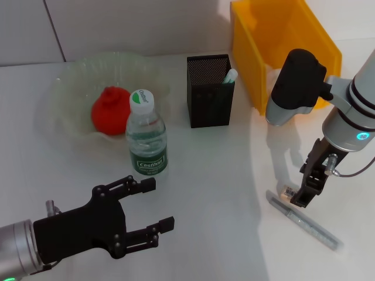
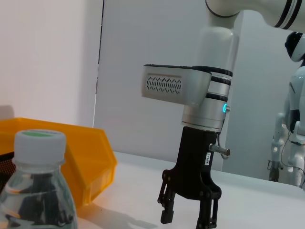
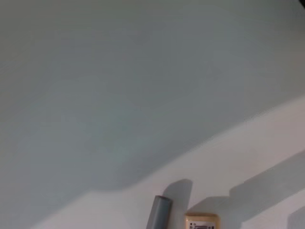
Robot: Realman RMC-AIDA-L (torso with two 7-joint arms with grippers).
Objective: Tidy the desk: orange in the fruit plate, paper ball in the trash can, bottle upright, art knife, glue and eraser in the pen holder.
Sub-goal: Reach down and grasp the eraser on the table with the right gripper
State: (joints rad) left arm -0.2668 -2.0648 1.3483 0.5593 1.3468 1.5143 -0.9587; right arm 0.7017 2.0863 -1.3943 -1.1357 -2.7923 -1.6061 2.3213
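Observation:
The orange (image 1: 110,109) lies in the fruit plate (image 1: 58,96) at the back left. In front of the plate the bottle (image 1: 146,136) (image 2: 39,191) stands upright. A white, green-tipped glue stick (image 1: 229,75) pokes out of the pen holder (image 1: 209,91). Near the front right, the eraser (image 1: 286,191) (image 3: 201,222) lies on the table beside the grey art knife (image 1: 304,223) (image 3: 160,213). My right gripper (image 1: 308,190) (image 2: 187,220) hangs open just above them, holding nothing. My left gripper (image 1: 153,205) is open and empty at the front left. The paper ball is hidden.
The trash can (image 1: 281,41) (image 2: 83,157) stands at the back right, just behind my right arm. A white wall closes off the far edge of the table.

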